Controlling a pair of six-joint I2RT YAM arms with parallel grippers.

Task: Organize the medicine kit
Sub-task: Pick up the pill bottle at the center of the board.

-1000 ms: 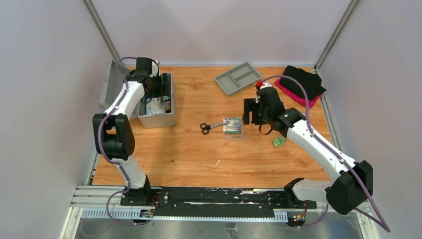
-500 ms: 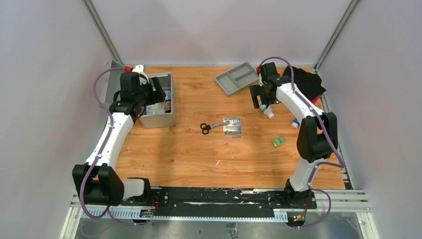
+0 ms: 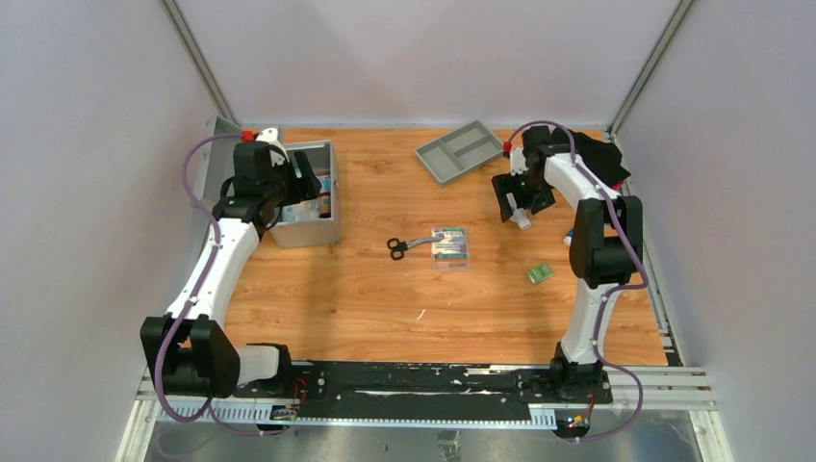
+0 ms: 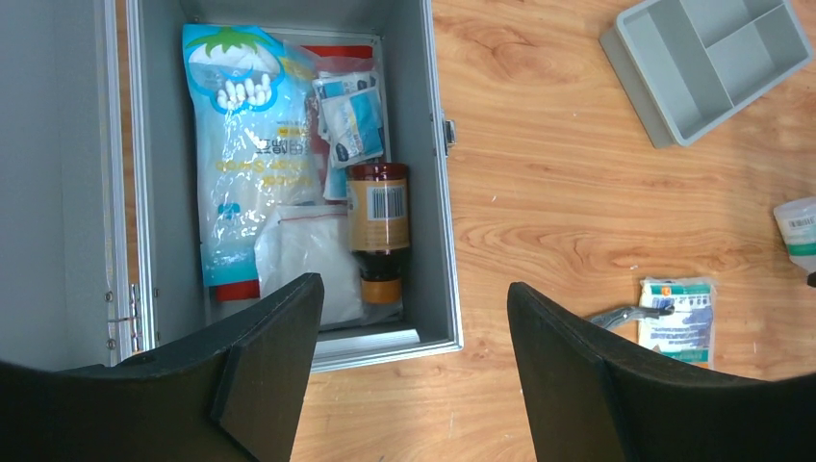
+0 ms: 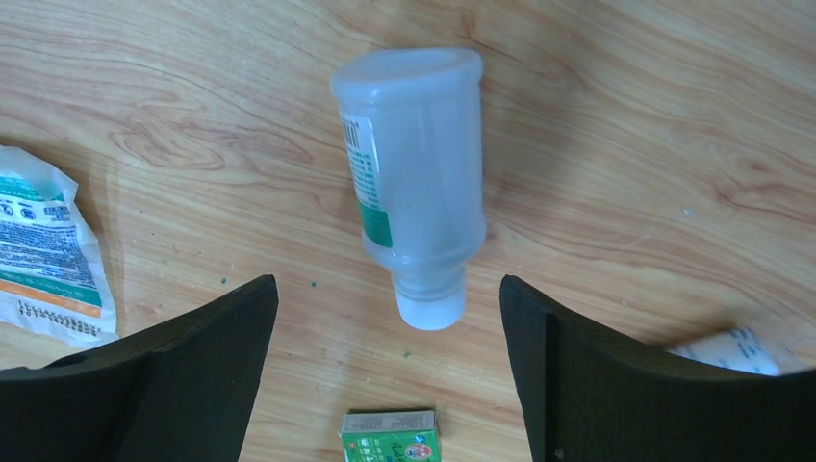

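The medicine kit (image 3: 327,207), a silver metal case, stands open at the back left with its lid (image 3: 214,154) raised. Inside lie a cotton swab bag (image 4: 241,144), a brown bottle (image 4: 378,217) and white packets. My left gripper (image 4: 414,298) hangs open above the case's near right corner (image 4: 438,337), holding nothing. My right gripper (image 5: 388,289) is open above a white plastic bottle (image 5: 414,173) lying on its side, cap toward me. The same bottle (image 3: 521,219) shows just below the right gripper (image 3: 515,197) from above.
Black-handled scissors (image 3: 404,245) and a flat printed packet (image 3: 449,245) lie mid-table. A small green box (image 3: 539,274) sits nearer the front right. A grey compartment tray (image 3: 460,151) is at the back. A red pouch under black cloth (image 3: 582,159) fills the back right corner.
My right gripper has swung toward the back right and now hangs over the white bottle. The left gripper has drawn back from inside the case to above its near corner.
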